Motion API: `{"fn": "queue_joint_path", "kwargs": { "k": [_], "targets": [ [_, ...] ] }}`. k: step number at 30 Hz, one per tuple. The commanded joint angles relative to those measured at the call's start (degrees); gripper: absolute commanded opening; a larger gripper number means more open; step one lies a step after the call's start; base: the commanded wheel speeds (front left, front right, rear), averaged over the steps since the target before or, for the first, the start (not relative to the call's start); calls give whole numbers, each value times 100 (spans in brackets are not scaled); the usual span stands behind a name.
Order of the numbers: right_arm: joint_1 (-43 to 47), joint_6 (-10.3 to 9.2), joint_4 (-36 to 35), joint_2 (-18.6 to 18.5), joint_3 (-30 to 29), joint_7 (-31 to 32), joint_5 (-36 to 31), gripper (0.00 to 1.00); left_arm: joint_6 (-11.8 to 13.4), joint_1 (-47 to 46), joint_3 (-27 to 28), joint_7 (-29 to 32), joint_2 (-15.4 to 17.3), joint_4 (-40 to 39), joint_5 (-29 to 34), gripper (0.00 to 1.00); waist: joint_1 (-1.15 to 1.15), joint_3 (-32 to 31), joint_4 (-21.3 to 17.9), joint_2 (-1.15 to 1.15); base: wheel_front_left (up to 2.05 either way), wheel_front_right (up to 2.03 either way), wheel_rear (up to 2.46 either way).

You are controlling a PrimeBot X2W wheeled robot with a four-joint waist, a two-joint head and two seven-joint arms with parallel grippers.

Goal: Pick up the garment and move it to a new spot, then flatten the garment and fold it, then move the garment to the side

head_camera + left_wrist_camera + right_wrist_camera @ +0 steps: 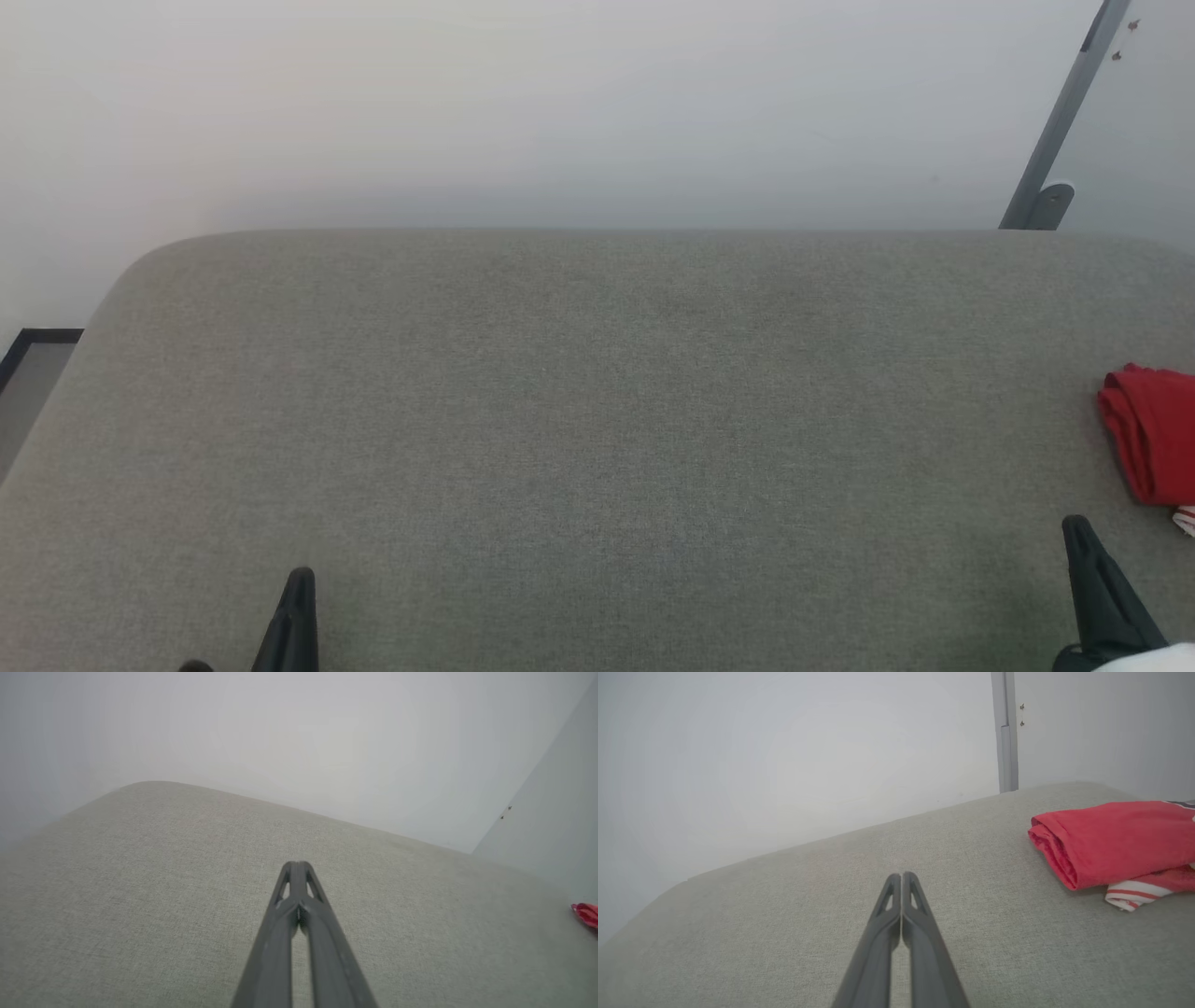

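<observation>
One shirt (1153,434) lies folded at the right edge of the grey padded worktop (597,392), with striped white trim peeking from under the red bundle. I judge it was set aside there because the folding is done. There are two hands, the left hand (300,577) and the right hand (1075,527). Both are clenched on nothing at the worktop's near edge, clear of the shirt.

The left gripper (298,864) and right gripper (901,875) had long dark-grey fingers (873,956) with slotted tips, and a pale forearm (1158,659) sat behind the right gripper.
</observation>
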Motion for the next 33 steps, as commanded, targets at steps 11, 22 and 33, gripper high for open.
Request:
{"fn": "queue_joint_path", "kwargs": {
  "k": [11,22,33],
  "targets": [
    [-382,-1,36,175,-95,330,1020,0,1,-476,-71,274,86,182,-1357,0,0,25,-34,0,0,0,0],
    [-578,-2,128,352,-140,583,1789,0,-4,-747,-120,495,123,375,-2371,0,0,49,-65,0,0,0,0],
    [-747,-3,214,510,-179,809,2472,0,-6,-973,-147,698,144,522,-3250,0,0,73,-97,0,0,0,0]
  ]
}}
